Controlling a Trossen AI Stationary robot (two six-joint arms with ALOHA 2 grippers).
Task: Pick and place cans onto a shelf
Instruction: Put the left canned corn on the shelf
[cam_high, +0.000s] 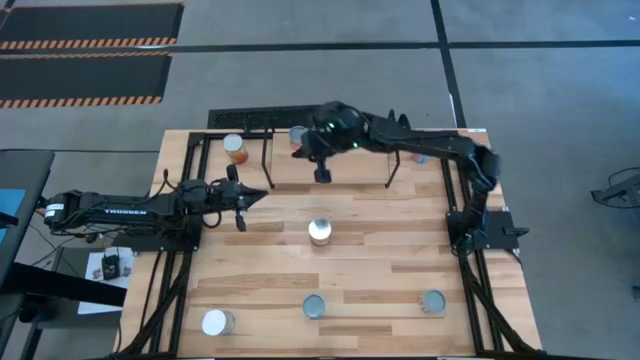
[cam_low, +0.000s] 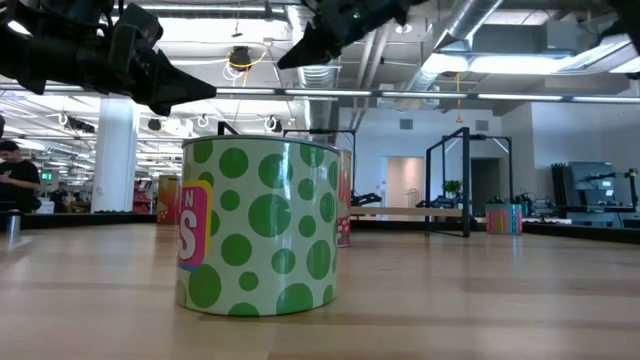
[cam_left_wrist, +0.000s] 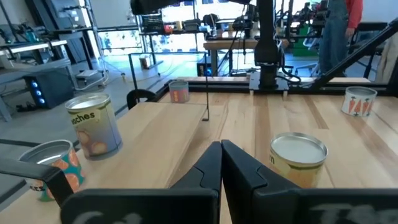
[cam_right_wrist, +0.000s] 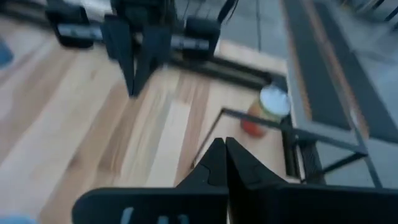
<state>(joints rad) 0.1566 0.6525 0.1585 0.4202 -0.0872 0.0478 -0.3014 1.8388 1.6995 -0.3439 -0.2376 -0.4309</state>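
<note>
The shelf stands along the table's far edge. A can with an orange label stands at its left end and also shows in the right wrist view. Another can is partly hidden by my right arm. A silvery-topped can stands mid-table and shows in the left wrist view. Three cans stand near the front edge. My left gripper is shut and empty, left of the mid-table can. My right gripper is shut and empty, over the shelf.
A green-dotted can fills the front of the low view. Thin black rod uprights rise from the shelf. A can lies partly under my right arm. Bare wood lies between the mid-table can and the front row.
</note>
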